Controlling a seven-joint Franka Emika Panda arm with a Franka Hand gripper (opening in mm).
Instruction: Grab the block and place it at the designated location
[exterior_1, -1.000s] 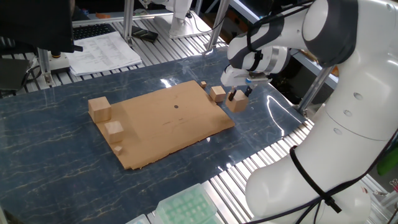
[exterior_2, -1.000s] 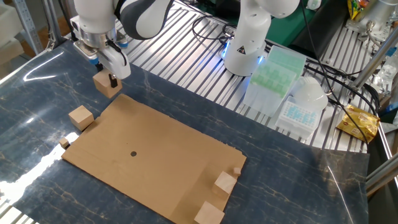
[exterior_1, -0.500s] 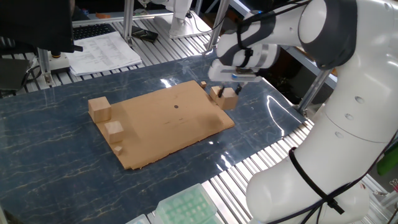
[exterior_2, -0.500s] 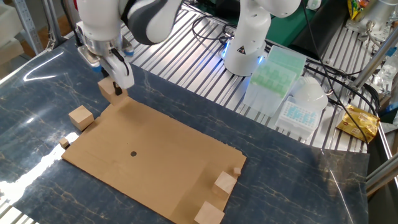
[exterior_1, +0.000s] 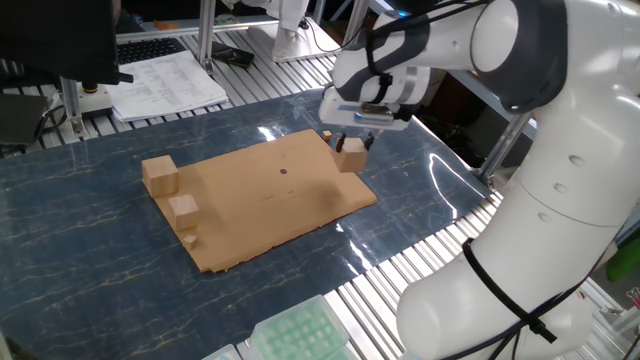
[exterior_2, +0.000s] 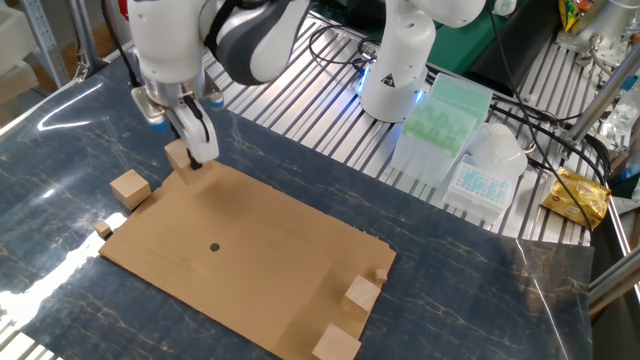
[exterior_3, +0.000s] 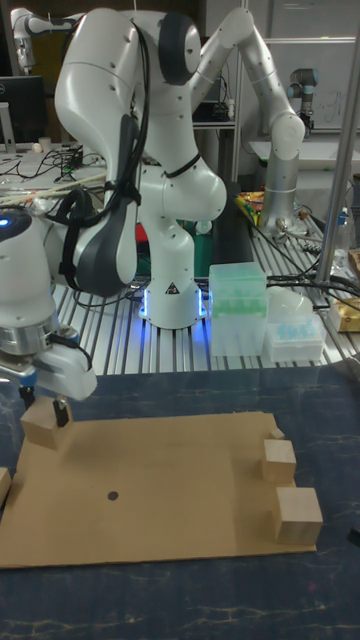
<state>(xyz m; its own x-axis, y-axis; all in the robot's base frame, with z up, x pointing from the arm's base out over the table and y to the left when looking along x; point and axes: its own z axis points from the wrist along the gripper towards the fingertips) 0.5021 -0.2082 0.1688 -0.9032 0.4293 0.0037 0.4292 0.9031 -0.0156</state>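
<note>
One block hangs clenched in the claw over the sheet's right corner, right of frame centre, and the dot lies lower left of it, so the carry likely runs leftward across the sheet.

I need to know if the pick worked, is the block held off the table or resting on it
Held. The gripper fingers clamp the block at the cardboard sheet edge; the tall fixed view suggests it is just off the surface, not certain.
</note>
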